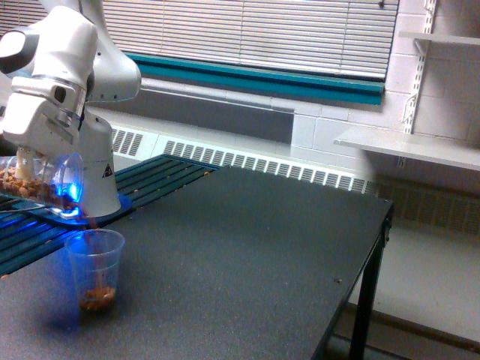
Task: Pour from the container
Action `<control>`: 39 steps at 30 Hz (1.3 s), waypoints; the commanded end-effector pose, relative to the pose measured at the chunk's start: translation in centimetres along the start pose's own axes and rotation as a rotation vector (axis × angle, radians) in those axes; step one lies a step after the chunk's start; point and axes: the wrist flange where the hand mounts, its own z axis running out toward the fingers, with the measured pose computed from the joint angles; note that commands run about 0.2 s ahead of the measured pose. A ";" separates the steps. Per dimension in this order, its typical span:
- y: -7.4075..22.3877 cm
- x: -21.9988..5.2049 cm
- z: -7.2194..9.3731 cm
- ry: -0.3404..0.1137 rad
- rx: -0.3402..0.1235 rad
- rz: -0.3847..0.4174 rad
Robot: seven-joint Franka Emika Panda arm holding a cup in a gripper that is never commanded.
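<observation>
Key relation: the container (41,180) is tipped almost flat, long axis running 9-to-3 across the exterior view, mouth at the 3 o'clock end and dipped slightly toward 4. That mouth sits above the small cup (95,268); the cup lies at about 5 o'clock from the container's lip, near but not touching.

The gripper (28,166) comes down from 12 o'clock onto the container's middle, fingers closed around its clear wall, one pale finger visible across the body. Only one arm here, so no choice of which is nearer.

Container position: in the air, far on the exterior view's left, in front of the robot's white base (101,184), over the table (247,255) edge area with the blue slats.

Blue glow on the container mouth and on the cup rim.

Counts: one container, one cup, one gripper. Brown pieces: too many and too small to count, a batch left in the container's 9 o'clock end, a shallow layer in the cup bottom.

Judgement: pour is under way; cup far from full.
</observation>
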 end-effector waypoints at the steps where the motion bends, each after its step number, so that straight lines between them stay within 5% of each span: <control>1: -0.1 0.9 -0.5 0.014 -0.016 -0.031; 39: 0.0 1.2 -1.1 -0.001 -0.062 -0.178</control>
